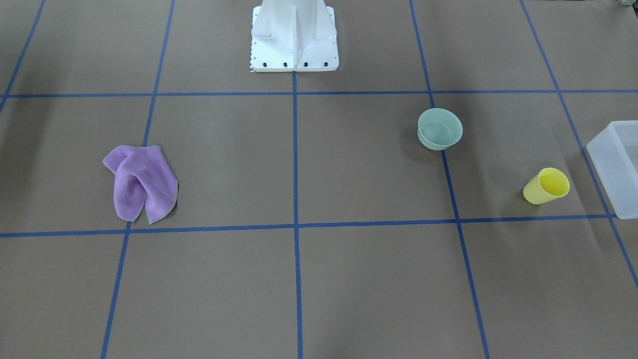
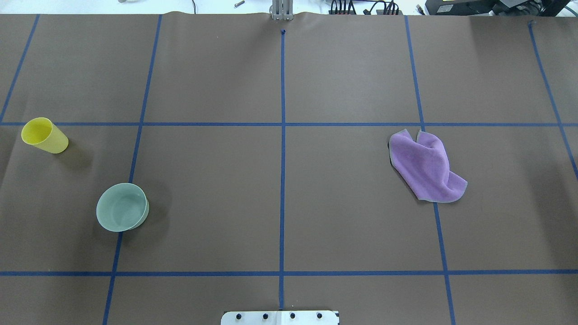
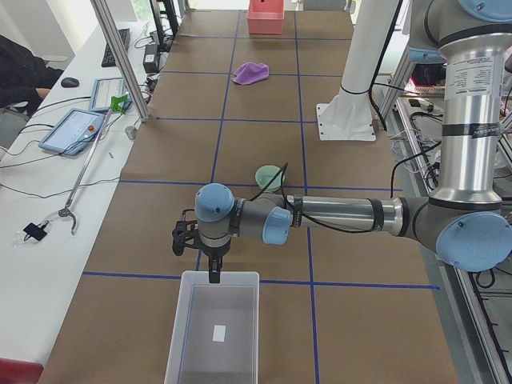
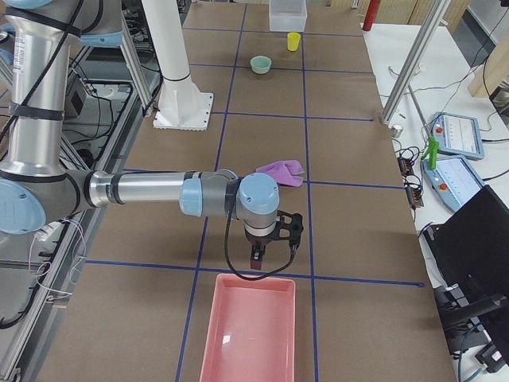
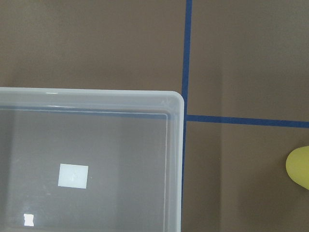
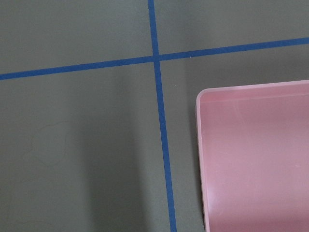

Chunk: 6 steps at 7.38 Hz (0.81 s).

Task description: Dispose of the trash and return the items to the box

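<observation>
The yellow cup [image 1: 546, 185] [image 2: 44, 134] stands on the table close to the translucent white box [image 1: 610, 167] [image 3: 178, 336]. The left wrist view looks down on a corner of that box [image 5: 96, 94], with the cup's edge [image 5: 299, 166] at the right. My left gripper [image 3: 210, 276] hangs over the box's inner short rim. At the other end of the table, my right gripper [image 4: 256, 259] hangs just before a pink bin [image 4: 208, 334] [image 6: 251, 89]. Only the side views show either gripper, so I cannot tell whether they are open or shut. I cannot tell which thing is trash.
A pale green bowl [image 1: 439, 129] [image 2: 122, 206] sits inboard of the cup. A crumpled purple cloth [image 1: 142, 182] [image 2: 426, 167] lies on my right half. The white robot base [image 1: 294, 40] stands at the table's middle edge. A side table with tablets [image 3: 72, 128] runs along the far edge.
</observation>
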Motion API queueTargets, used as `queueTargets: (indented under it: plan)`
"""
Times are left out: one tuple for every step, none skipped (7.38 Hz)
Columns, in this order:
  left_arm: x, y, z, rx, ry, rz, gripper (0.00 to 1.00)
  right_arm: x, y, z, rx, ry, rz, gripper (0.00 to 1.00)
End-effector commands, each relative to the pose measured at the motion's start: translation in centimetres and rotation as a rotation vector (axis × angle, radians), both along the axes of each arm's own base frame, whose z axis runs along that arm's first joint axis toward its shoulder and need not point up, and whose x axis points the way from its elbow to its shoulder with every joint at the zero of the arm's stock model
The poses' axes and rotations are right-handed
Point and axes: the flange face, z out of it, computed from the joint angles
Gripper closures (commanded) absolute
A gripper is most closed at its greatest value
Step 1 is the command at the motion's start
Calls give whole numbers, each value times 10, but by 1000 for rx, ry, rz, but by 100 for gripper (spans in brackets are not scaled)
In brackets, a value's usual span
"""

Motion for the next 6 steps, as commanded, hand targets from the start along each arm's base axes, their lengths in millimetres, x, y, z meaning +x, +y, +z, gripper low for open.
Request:
queueTargets:
  plan:
    - [-1,-5,-12,27,-2,-1,2,0,0,-1,2,-6,1,0]
    - [-1,-6,-15,32,-2,-2,2,0,0,-1,2,-6,1,0]
    - [-1,-6,-14,29,-5,-4,2,0,0,-2,3,-6,1,0]
    - [-1,-6,-15,32,-6,-3,2,0,0,-1,2,-6,1,0]
    - [-2,-3,-14,32,0,-3,2,0,1,0,-2,-7,2,0]
    - [-1,-2,-9,50,0,-2,2,-1,1,-1,1,-11,1,0]
